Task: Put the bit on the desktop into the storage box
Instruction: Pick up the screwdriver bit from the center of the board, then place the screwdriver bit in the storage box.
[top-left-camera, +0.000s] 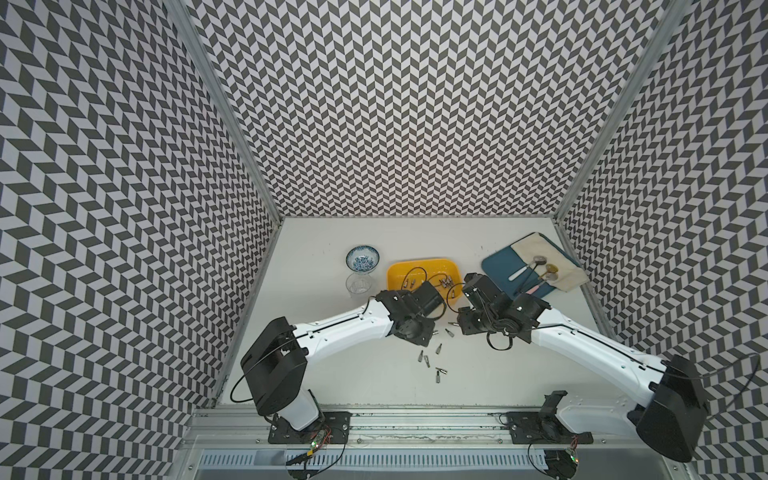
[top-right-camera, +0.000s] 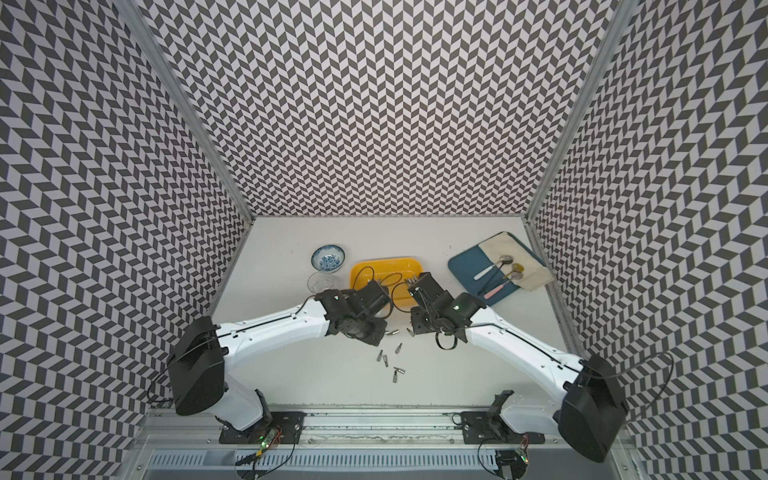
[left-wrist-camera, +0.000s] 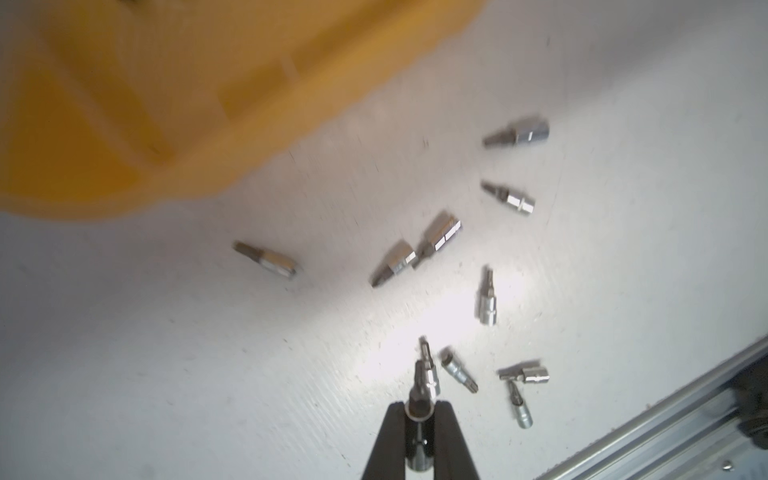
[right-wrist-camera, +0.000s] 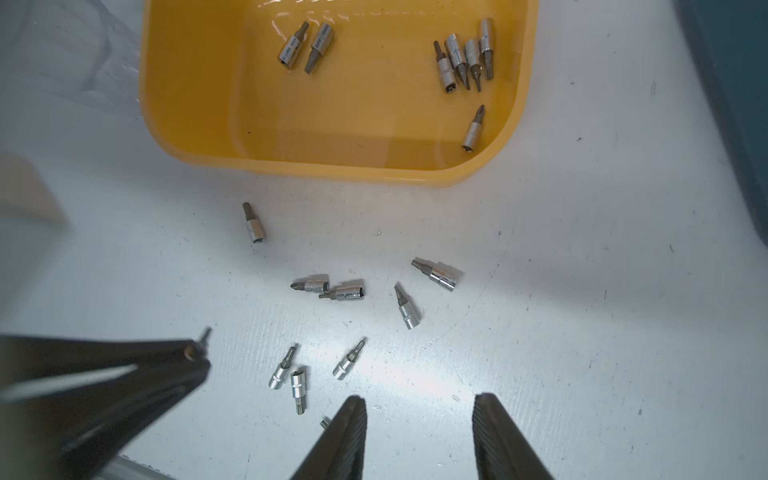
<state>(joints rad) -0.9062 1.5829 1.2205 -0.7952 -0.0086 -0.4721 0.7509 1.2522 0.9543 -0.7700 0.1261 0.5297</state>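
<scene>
The yellow storage box (right-wrist-camera: 332, 168) lies at the back middle of the desktop in both top views (top-left-camera: 424, 262) (top-right-camera: 386, 262), with several silver bits (right-wrist-camera: 461, 58) inside. More bits (right-wrist-camera: 438, 274) (left-wrist-camera: 395, 262) (top-left-camera: 422, 356) lie scattered on the white desktop in front of it. My left gripper (left-wrist-camera: 419, 409) is shut on one bit (left-wrist-camera: 420, 392), whose tip sticks out past the fingers and shows in the right wrist view (right-wrist-camera: 205, 332). Near it, my right gripper (right-wrist-camera: 419, 405) hangs open over bare desktop with nothing between its fingers. One small bit (right-wrist-camera: 324, 423) peeks out beside its finger.
A blue-patterned bowl (top-left-camera: 362, 257) and a clear glass (top-left-camera: 358, 284) stand left of the box. At the back right is a blue tray (top-left-camera: 498, 266) with a cloth (top-left-camera: 548, 257) and spoons. An aluminium rail (top-left-camera: 415, 415) runs along the front edge. Patterned walls close three sides.
</scene>
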